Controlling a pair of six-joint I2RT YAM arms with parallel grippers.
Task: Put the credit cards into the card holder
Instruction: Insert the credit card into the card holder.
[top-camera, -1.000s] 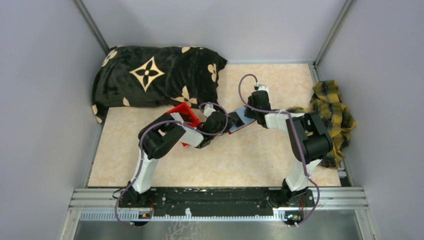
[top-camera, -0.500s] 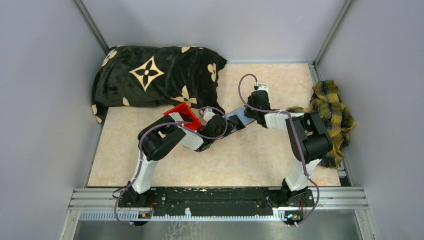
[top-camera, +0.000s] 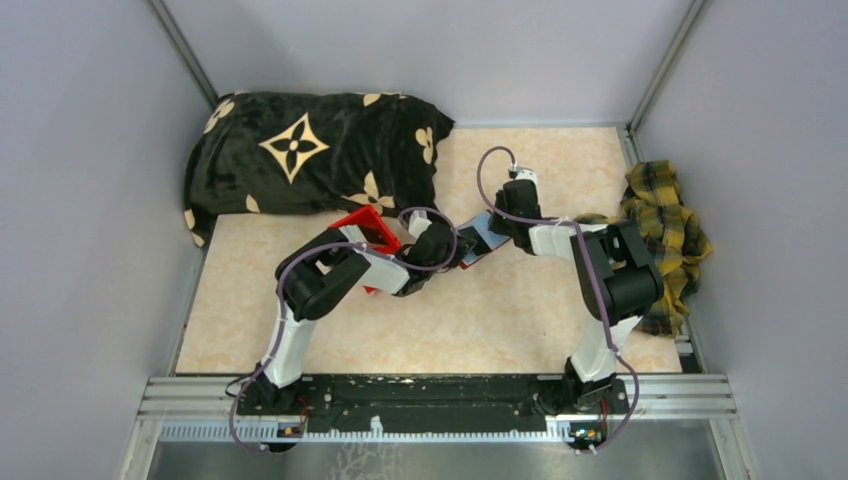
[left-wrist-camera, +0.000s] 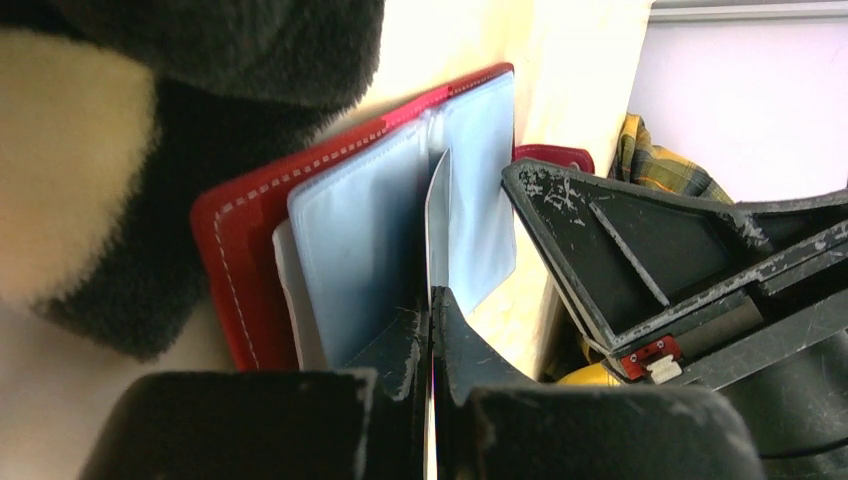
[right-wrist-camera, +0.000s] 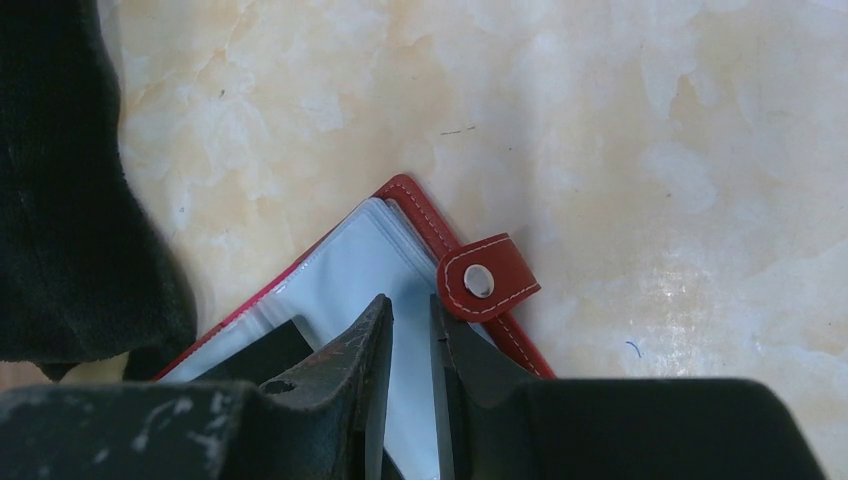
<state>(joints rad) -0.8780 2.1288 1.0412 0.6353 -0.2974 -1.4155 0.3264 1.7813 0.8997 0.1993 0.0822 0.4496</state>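
We see the left end effector (left-wrist-camera: 432, 305) clamped tight on a single credit card (left-wrist-camera: 437, 215). The card stands edge-on between its fingertips, and its far end rests against the light blue-grey sleeves of the card holder (left-wrist-camera: 235, 250). The card holder is spread open, with its dark red cover and white stitching framing the sleeves. It sits tilted between the two arms over the middle of the tabletop (top-camera: 520, 310), and we cannot tell whether its lower edge touches the surface. The right end effector (right-wrist-camera: 410, 320) has its fingers drawn nearly together and rests on the holder's open sleeve just beside the snap tab (right-wrist-camera: 487, 280), which sticks out unfastened. A bright red bin (top-camera: 365, 230) lies just behind the left arm. A black cushion with tan flowers (top-camera: 310, 150) fills the far left corner, and a yellow plaid cloth (top-camera: 665, 215) is bunched at the right edge.
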